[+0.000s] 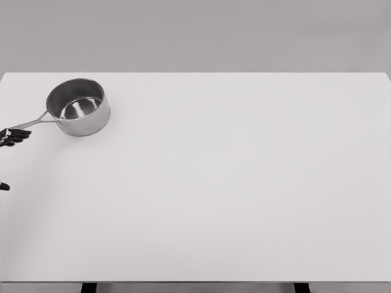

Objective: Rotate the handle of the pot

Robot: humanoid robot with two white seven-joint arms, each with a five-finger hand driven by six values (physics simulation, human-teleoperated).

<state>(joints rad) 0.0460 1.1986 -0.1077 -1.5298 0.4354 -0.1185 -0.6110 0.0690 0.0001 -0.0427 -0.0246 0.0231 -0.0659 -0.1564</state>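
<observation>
Pot (78, 107) sitting far left on tabletop (232, 183); left hand (13, 136) open at handle (35, 122) tip, rotation apparently pending.

All that shows of me is the tip of my left hand (12, 136) at the picture's left edge: black fingers, slim and segmented, with small pale flecks on them that may be joint markings or highlights, too small to tell. A second black sliver lower on the same edge looks like another fingertip of mine.
</observation>
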